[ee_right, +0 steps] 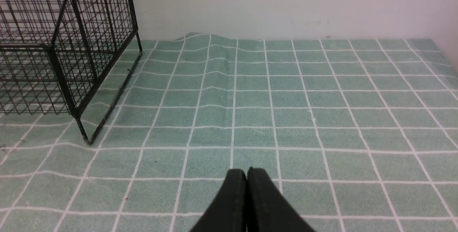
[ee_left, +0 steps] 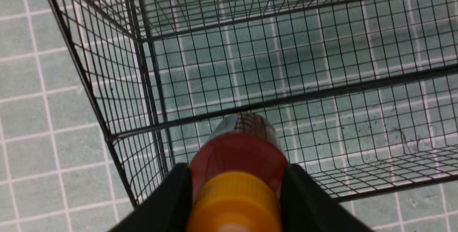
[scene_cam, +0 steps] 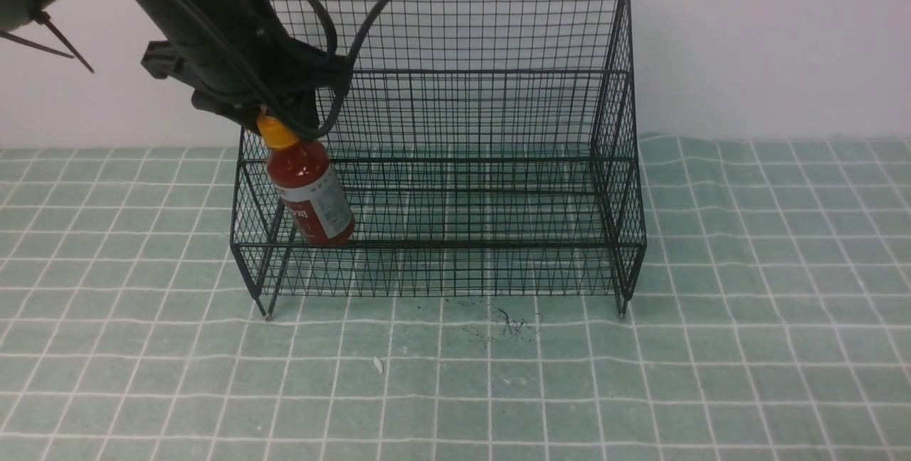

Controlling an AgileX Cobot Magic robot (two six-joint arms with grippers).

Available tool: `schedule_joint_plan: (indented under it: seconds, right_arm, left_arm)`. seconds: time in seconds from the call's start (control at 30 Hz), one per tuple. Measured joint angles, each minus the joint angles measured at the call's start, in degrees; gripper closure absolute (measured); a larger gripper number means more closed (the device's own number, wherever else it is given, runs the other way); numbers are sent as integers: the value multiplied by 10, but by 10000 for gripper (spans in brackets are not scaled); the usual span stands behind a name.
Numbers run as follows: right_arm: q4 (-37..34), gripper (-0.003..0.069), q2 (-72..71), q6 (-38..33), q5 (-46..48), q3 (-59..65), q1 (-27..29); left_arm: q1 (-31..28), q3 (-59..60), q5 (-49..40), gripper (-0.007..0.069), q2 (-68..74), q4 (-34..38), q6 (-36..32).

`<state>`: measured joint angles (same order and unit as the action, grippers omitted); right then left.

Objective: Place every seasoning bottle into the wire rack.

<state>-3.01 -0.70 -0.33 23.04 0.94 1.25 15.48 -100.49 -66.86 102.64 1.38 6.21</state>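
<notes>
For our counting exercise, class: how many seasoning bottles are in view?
1: the seasoning bottle, tilted at the left end of the wire rack. The arm could hide others.

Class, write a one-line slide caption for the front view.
The left gripper holds a tilted seasoning bottle at the left end of the wire rack.

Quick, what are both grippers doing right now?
Left gripper: closed on the seasoning bottle, gripping it near its cap.
Right gripper: closed, holding nothing.
</notes>
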Motion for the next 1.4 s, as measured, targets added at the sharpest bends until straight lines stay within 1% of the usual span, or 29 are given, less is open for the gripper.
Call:
schedule_joint_plan:
  seconds: [0.47, 0.57, 0.6, 0.63, 0.67, 0.73, 0.8, 0.87, 0.93, 0.97, 1.0, 1.03, 1.07, 1.1, 1.13, 1.17, 1.3, 1.33, 1.37, 1.4]
  right_arm:
    - [0, 673, 0, 0, 0, 0, 0]
    - [0, 673, 0, 0, 0, 0, 0]
    - [0, 673, 0, 0, 0, 0, 0]
    - [0, 673, 0, 0, 0, 0, 0]
    - [0, 673, 0, -2, 0, 0, 0]
    - [0, 673, 0, -2, 0, 0, 0]
    - [0, 673, 0, -2, 0, 0, 0]
    - [0, 673, 0, -2, 0, 0, 0]
    - [0, 673, 0, -2, 0, 0, 0]
    - [0, 673, 0, -2, -1, 0, 0]
    - [0, 673, 0, -2, -1, 0, 0]
    - [0, 673, 0, -2, -1, 0, 0]
    - [0, 673, 0, -2, -1, 0, 0]
    - [0, 673, 0, -2, -1, 0, 0]
    - [0, 673, 0, -2, -1, 0, 0]
    - [0, 673, 0, -2, -1, 0, 0]
    - [0, 673, 0, -2, -1, 0, 0]
    - [0, 673, 0, -2, -1, 0, 0]
    - [0, 673, 0, -2, -1, 0, 0]
    - [0, 673, 0, -2, -1, 0, 0]
  left_arm:
    - [0, 0, -4, 333, 64, -22, -15]
    - [1, -2, -6, 266, 65, -22, -15]
    - [1, -6, -12, 228, 65, -22, -15]
    - [1, -8, -16, 215, 65, -23, -15]
    - [1, -20, -28, 174, 65, -24, -15]
    - [1, -49, -38, 127, 63, -26, -15]
    - [1, -75, -38, 125, 60, -27, -15]
    - [1, -99, -38, 153, 43, -28, -15]
    - [1, -111, -39, 234, 9, -28, -15]
    - [1, -112, -39, 280, -9, -28, -15]
    - [1, -112, -41, 375, -39, -28, -15]
    - [1, -112, -41, 389, -50, -28, -15]
    - [1, -104, -44, 519, -97, -28, -15]
    - [1, -102, -44, 519, -104, -28, -15]
    - [1, -84, -46, 584, -150, -28, -15]
    - [1, -57, -48, 611, -198, -28, -15]
    - [1, 26, -41, 630, -302, -28, -15]
    - [1, 94, -12, 631, -355, -25, -15]
    - [1, 102, -8, 631, -362, -24, -15]
    - [1, 142, 16, 631, -393, -21, -15]
